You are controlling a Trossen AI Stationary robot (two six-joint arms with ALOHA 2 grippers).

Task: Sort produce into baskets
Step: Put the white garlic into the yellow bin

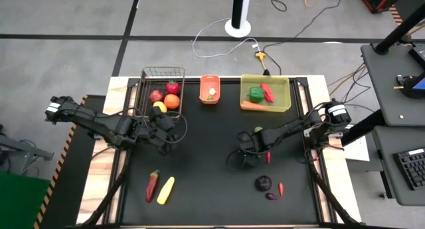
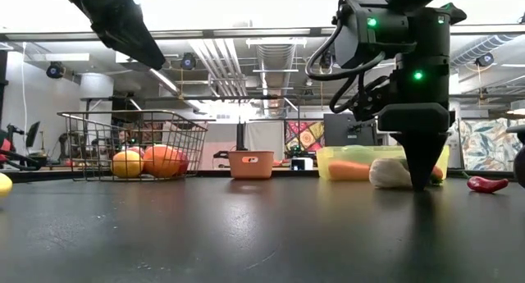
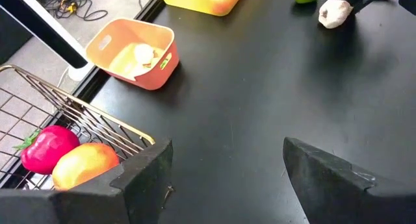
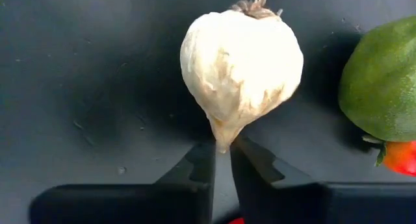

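Observation:
A white garlic bulb lies on the black table in front of my right gripper, which is shut on it right of the table's middle; the bulb also shows in the low view. My left gripper is open and empty, above the table beside the near corner of the wire basket. The wire basket holds red fruits, an orange and a lemon. The orange basket holds a pale piece. The yellow-green bin holds a green pepper, a chilli and a carrot. My right gripper pinches the garlic's pointed tip between its two fingertips, only at their free ends. The fingers point straight down at the table. The bulb's round body rests on the table.
A green fruit and a red chilli lie close by the garlic. An eggplant and a small chilli lie near right. A red chilli and corn lie near left.

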